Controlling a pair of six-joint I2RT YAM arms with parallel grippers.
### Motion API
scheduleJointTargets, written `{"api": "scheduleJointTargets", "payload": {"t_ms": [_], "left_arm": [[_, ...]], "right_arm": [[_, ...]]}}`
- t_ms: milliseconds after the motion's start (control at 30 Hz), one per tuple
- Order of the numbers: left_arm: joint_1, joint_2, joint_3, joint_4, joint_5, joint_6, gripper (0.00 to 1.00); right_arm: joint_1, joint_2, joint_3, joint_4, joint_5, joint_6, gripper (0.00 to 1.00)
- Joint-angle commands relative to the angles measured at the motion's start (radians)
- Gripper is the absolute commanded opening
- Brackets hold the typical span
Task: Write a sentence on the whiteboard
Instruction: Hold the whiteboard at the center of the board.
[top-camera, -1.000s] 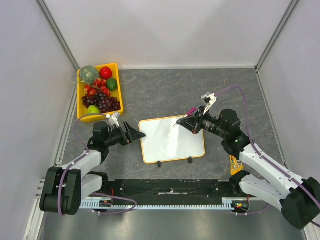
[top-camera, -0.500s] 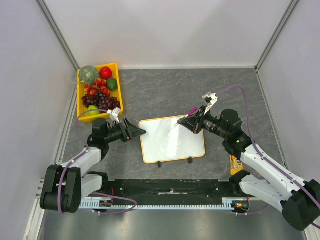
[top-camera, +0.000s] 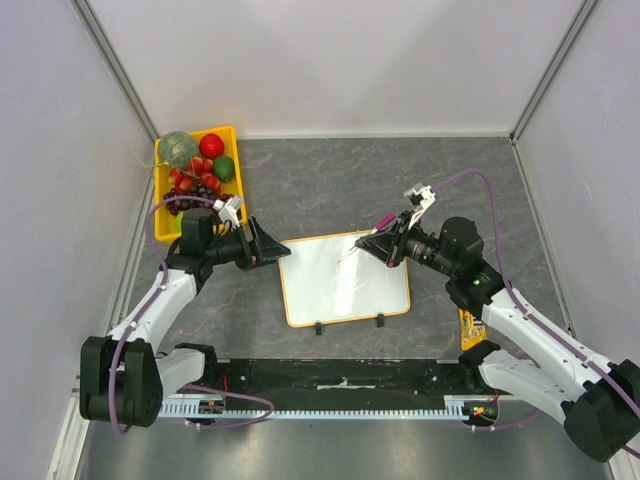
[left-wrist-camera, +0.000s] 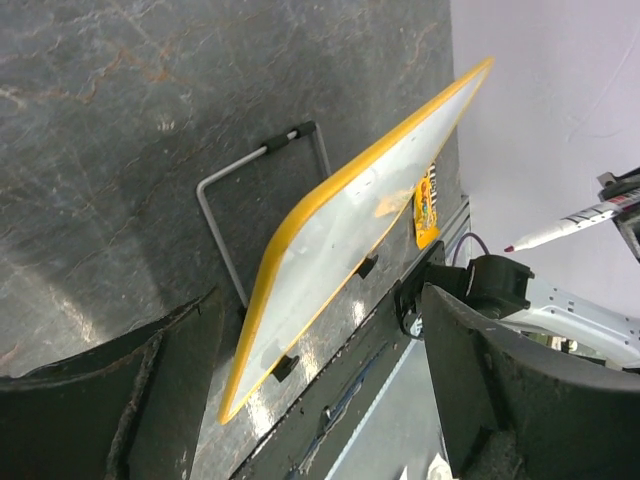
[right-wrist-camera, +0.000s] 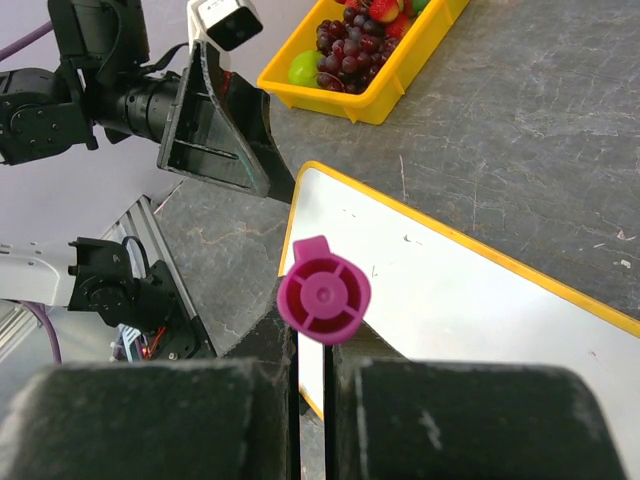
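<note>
The whiteboard (top-camera: 345, 290) lies mid-table, white with an orange frame and two black clips on its near edge. No sentence shows on it; only a few tiny specks mark its face (right-wrist-camera: 480, 300). My right gripper (top-camera: 388, 245) is shut on a marker (top-camera: 360, 244) with a magenta end (right-wrist-camera: 323, 299), whose tip hovers over the board's far half. My left gripper (top-camera: 277, 252) stands open and empty just off the board's far-left corner. In the left wrist view the board (left-wrist-camera: 340, 240) stretches ahead between the left gripper's (left-wrist-camera: 320, 300) jaws, with a grey wire stand (left-wrist-camera: 225, 215) beside it.
A yellow bin (top-camera: 240, 190) of fruit sits at the back left, close behind the left arm. An orange packet (top-camera: 468, 328) lies right of the board by the right arm's base. Walls enclose the table on three sides.
The left gripper has moved toward the back, from beside the board's left edge to its far-left corner, its jaws slightly narrower. The right arm and marker have stayed put.
</note>
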Motion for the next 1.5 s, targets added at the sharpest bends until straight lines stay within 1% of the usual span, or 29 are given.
{"api": "scheduleJointTargets", "payload": {"t_ms": [0,133,167,233,367,533,733,833,933,1033,1300,1467], "left_arm": [[0.003,0.031,0.049,-0.075,0.009,0.066,0.83],[0.001,0.016,0.009,-0.015,0.003,0.029,0.81],[0.003,0.007,-0.008,0.012,0.000,0.020,0.79],[0.003,-0.029,-0.069,0.098,-0.010,-0.023,0.78],[0.001,-0.067,-0.167,0.202,-0.046,-0.036,0.77],[0.000,-0.070,-0.266,0.388,-0.007,-0.102,0.75],[0.001,-0.040,-0.293,0.546,0.033,-0.138,0.73],[0.001,-0.015,-0.293,0.587,0.035,-0.148,0.70],[0.000,0.022,-0.304,0.667,0.050,-0.172,0.67],[0.000,0.058,-0.300,0.696,0.062,-0.175,0.65],[-0.008,0.094,-0.312,0.768,0.066,-0.178,0.61],[-0.013,0.112,-0.318,0.808,0.072,-0.177,0.52]], "right_arm": [[0.004,-0.010,0.043,0.023,0.015,-0.018,0.00],[0.015,-0.006,0.035,0.037,0.035,-0.017,0.00],[0.017,0.002,0.035,0.042,0.040,-0.015,0.00],[0.024,0.014,0.035,0.048,0.044,-0.012,0.00],[0.035,0.053,0.037,0.073,0.047,0.002,0.00],[0.052,0.086,0.041,0.100,0.084,0.015,0.00],[0.089,0.128,0.053,0.123,0.144,0.020,0.00],[0.107,0.151,0.063,0.131,0.173,0.023,0.00],[0.128,0.159,0.069,0.132,0.211,0.023,0.00],[0.148,0.163,0.078,0.123,0.265,0.016,0.00],[0.211,0.175,0.093,0.123,0.380,-0.014,0.00],[0.247,0.197,0.095,0.142,0.425,-0.024,0.00]]}}
